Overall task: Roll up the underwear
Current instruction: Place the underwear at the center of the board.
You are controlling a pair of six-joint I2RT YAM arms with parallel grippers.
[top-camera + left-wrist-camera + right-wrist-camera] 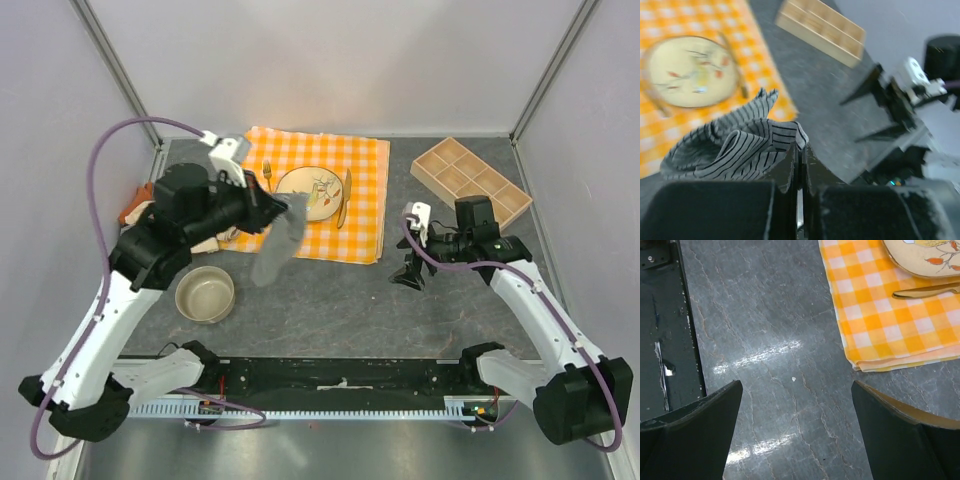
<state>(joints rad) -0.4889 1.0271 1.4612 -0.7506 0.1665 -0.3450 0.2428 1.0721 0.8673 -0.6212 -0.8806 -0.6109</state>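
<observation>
Grey marbled surface (330,310) carries an orange-and-white checked tablecloth (365,200) at twelve o'clock. At nine o'clock from its centre, a grey-and-white striped underwear (277,248) hangs limp above the surface. The left tool (800,162) is clamped on the garment's top. It looks light, soft and floppy, so it probably needs laying flat, then taking by an edge or the waistband. The right tool (797,425), at three o'clock, stands wide apart and holds nothing.
</observation>
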